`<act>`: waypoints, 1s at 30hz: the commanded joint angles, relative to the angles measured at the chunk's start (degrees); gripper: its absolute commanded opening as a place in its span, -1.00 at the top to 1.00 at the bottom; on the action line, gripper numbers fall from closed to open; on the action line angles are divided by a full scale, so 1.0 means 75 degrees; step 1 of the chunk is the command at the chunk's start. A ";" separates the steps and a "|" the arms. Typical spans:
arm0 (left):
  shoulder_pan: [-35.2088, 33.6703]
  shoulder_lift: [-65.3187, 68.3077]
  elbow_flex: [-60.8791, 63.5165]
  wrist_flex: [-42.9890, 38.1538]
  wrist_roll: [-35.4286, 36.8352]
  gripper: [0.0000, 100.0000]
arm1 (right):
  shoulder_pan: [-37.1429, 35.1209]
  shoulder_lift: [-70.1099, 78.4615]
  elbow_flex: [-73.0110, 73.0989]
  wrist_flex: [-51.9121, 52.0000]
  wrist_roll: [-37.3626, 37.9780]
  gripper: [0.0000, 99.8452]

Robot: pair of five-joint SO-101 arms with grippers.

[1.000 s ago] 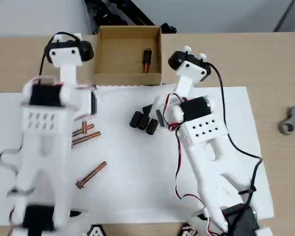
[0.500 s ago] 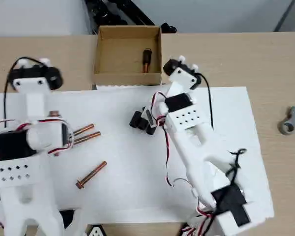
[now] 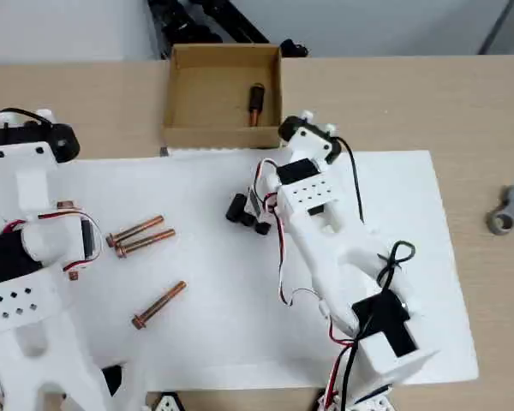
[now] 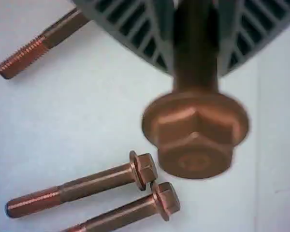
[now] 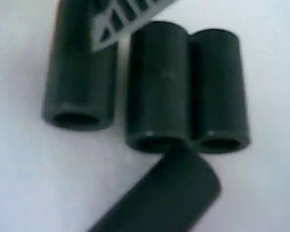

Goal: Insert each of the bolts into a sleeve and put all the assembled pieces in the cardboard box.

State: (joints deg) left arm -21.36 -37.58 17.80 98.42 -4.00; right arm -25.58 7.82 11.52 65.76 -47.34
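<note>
Currently we see the left gripper [image 4: 195,60] clamped on a copper bolt [image 4: 195,135]. Its shank runs straight up between the two dark ribbed jaws, and its flanged hex head hangs clear below them, facing the wrist camera. Under that head, two loose bolts [image 4: 87,186] [image 4: 135,212] lie side by side on the white paper [image 3: 240,334], heads nearly touching. A fourth bolt [image 4: 38,43] lies apart from them. From above, the left arm [image 3: 34,257] sits at the paper's left edge, just beside the bolt pair [image 3: 140,237], and the single bolt [image 3: 158,304] is nearer the front edge. The right gripper [image 3: 259,205] is down over the cluster of black sleeves [image 3: 238,208] mid-paper, below the cardboard box [image 3: 178,94]. We can't tell how far its jaws are spread. In the right wrist view its ribbed front overlaps the end of one sleeve [image 5: 79,72] that lies by itself. Two more sleeves [image 5: 157,82] [image 5: 215,87] touch side by side next to it. A fourth sleeve [image 5: 169,193] lies tilted across their open ends. One assembled piece [image 3: 256,103] lies inside the box by its right wall. A grey part [image 3: 505,210] sits on the bare table [image 3: 463,94], well apart.
</note>
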 commanded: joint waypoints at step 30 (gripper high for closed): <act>-0.0035 -0.0211 -0.0064 0.0047 -0.0059 0.99 | -0.0463 0.1577 -0.1547 0.0721 -0.0012 0.73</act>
State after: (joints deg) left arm -21.36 -37.58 17.80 98.42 -4.00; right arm -28.75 19.78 1.14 68.31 -47.25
